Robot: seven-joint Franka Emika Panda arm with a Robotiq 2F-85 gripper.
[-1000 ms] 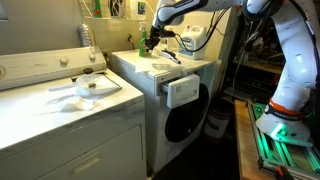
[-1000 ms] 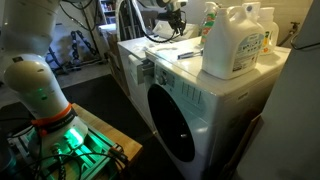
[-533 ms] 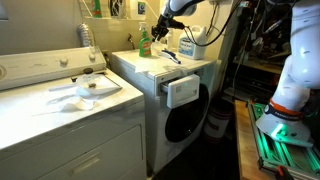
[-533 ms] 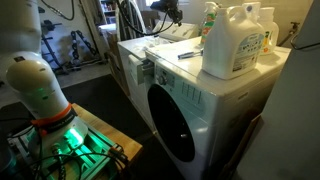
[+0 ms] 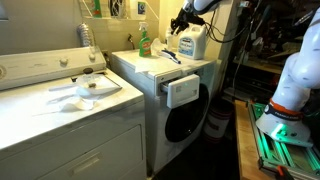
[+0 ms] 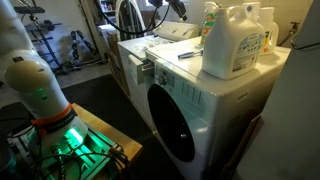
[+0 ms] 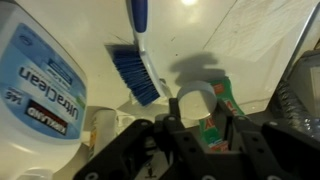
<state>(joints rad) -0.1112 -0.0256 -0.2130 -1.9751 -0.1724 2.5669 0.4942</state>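
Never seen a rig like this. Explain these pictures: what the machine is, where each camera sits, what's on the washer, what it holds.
The white jointed machine is a robot arm with a two-fingered gripper. Two cameras stand in the room, viewing the washer from different sides. A third rides on the wrist, looking down past the gripper. On the washer stand a white detergent jug and a green bottle; a blue-bristled brush lies beside them. The gripper hangs above, partly closed, and seems to hold a small white cap.

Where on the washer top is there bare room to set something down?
Bare strip of washer top along the front edge, ahead of the brush. Crowded at the back: detergent jug and green bottle, with the hand above the brush.
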